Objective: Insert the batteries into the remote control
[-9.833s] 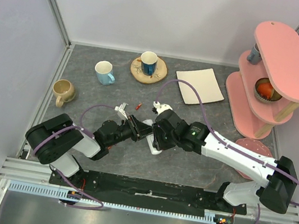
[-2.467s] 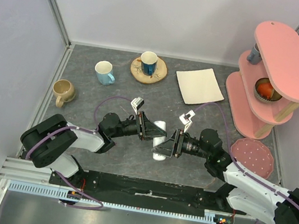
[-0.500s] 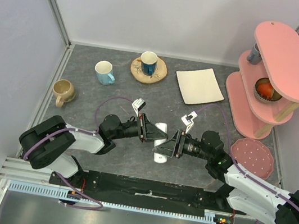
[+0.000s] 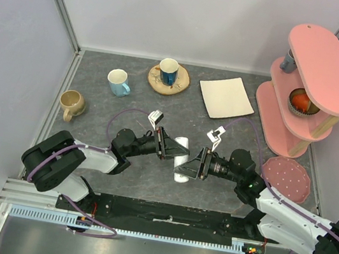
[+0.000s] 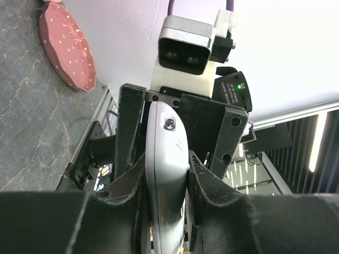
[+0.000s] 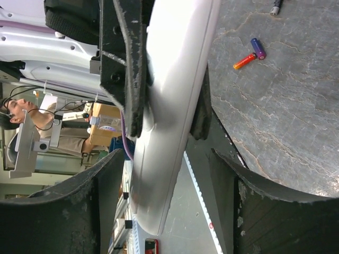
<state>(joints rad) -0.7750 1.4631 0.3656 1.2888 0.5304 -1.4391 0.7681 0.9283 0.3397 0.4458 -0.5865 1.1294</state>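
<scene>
Stoneware comes first on the left side of the grey marbled counter [image 4: 88, 153]: a beige mug [image 4: 71, 104] sits near the left edge, and a light blue mug [image 4: 118, 82] stands further toward the far edge. From the near-left corner the left arm reaches toward the middle. Its claw [image 4: 169, 146] is clamped tight on the slim white plastic remote control [image 4: 181, 145], one finger [image 5: 132, 182] pressed on each long side. The remote is held up off the counter, about midway between the left and right edges and closer to the near edge than the far one.

A dark blue cup [image 4: 168, 71] on a round wooden coaster [image 4: 177, 84] stands by the far edge. On the counter lie two batteries, a red-orange one [image 6: 243, 62] and a blue-purple one [image 6: 258, 48], end to end and touching or nearly so. They show only in the right wrist view.

The right claw [image 4: 191, 162] meets the remote from the other side. Its jaws stand wide with the remote's end between them, and a gap shows on both sides. Toward the far-right corner lies a flat square white plate [image 4: 226, 97]. A round pink dotted plate [image 4: 285, 177] lies near the right edge, and a pink tiered stand [image 4: 318, 67] rises behind it.
</scene>
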